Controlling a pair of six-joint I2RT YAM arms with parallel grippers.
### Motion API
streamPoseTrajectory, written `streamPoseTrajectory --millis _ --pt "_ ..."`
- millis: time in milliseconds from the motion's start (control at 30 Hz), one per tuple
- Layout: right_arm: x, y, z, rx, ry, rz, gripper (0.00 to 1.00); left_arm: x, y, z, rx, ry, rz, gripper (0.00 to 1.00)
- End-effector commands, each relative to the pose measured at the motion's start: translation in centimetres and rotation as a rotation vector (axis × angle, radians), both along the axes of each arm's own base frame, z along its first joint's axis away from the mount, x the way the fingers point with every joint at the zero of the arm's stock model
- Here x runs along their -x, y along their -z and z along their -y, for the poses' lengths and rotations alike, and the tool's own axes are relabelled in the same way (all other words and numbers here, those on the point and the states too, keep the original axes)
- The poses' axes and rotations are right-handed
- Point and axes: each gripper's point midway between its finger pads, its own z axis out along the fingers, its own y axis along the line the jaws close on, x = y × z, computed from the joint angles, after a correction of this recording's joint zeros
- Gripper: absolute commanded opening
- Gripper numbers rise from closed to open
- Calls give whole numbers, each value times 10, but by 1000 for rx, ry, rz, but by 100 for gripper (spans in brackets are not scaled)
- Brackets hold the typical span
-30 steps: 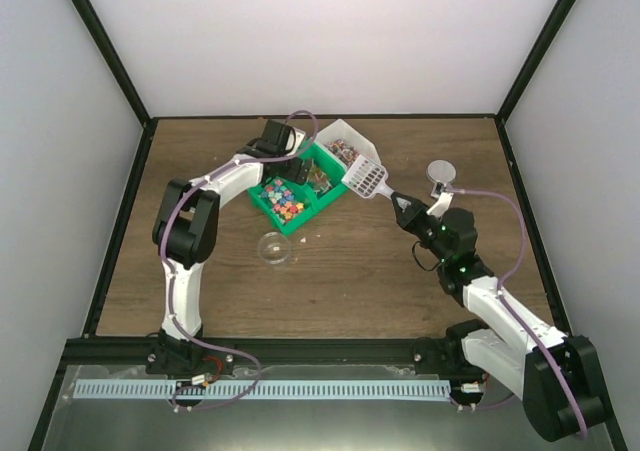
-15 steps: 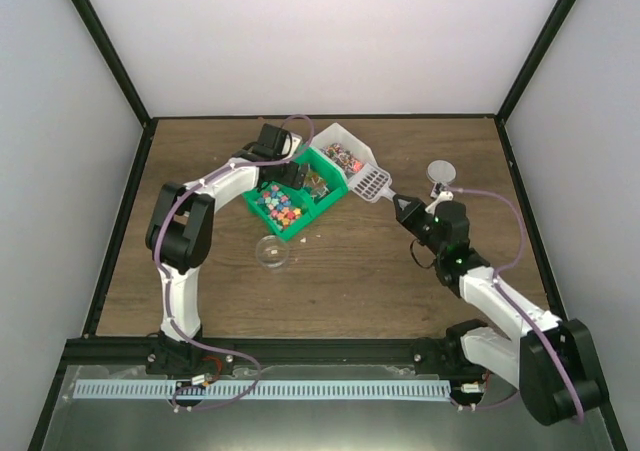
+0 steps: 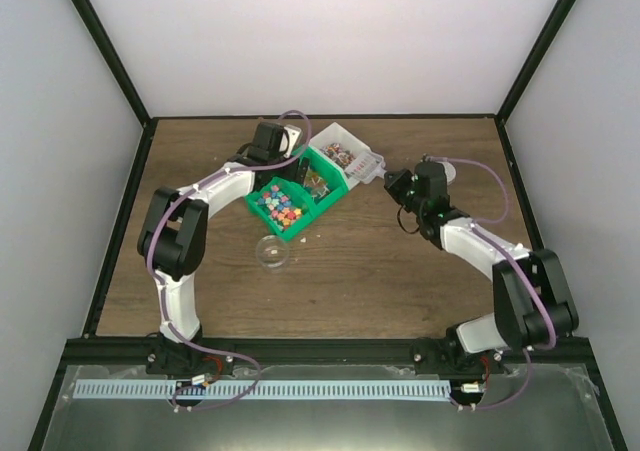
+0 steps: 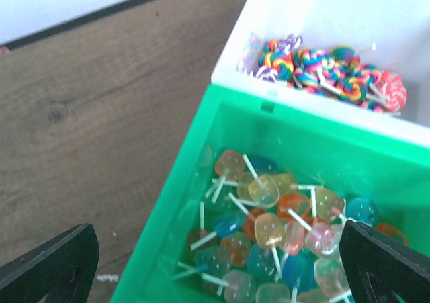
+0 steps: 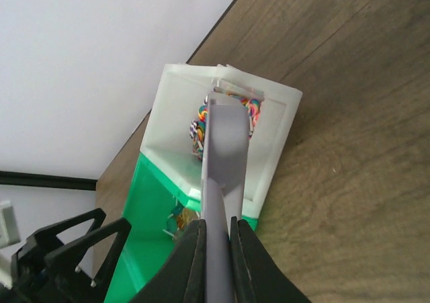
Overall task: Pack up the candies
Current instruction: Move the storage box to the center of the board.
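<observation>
The candies [image 3: 280, 207], tiny bright sweets, fill the near compartment of the green bin [image 3: 262, 183]. Its far compartment holds square translucent lollipops [image 4: 282, 229]. The white bin [image 3: 336, 136] behind it holds swirl lollipops [image 4: 329, 71]. My left gripper [image 3: 298, 171] is open, its fingertips [image 4: 54, 269] spread over the square lollipops, and it holds nothing. My right gripper [image 3: 393, 182] is shut on the handle of the grey scoop [image 5: 225, 148]. The scoop is tilted, and its head reaches over the white bin's rim [image 5: 269, 182] above the swirl lollipops.
A clear round bowl [image 3: 271, 252] sits on the wooden table in front of the green bin. A round lid [image 3: 445, 171] lies behind my right arm, partly hidden. Black frame rails border the table on all sides.
My right arm has reached back and left, carrying the scoop from beside the white bin to over it and tilting it a little. My left gripper and the bins have barely shifted.
</observation>
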Motion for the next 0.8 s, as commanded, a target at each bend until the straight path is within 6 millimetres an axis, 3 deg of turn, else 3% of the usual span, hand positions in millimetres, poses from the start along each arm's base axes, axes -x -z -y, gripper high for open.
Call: streamPoseTrajectory --millis 0,133,300,633,767 --pt "-34 -20 -4 -2 31 16 1 -22 -22 8 42 -14 111 100" --pt "-59 -33 -6 46 41 -34 1 -32 -41 -4 64 -121 168 100" --pt "-74 -34 -7 109 47 -168 1 -33 -56 -20 59 -217 201 98" --pt "-57 -46 -33 40 -103 -255 1 -12 -73 -30 106 -275 140 100" --pt "-48 -40 -35 51 -136 -316 1 -13 -64 -22 94 -263 30 100"
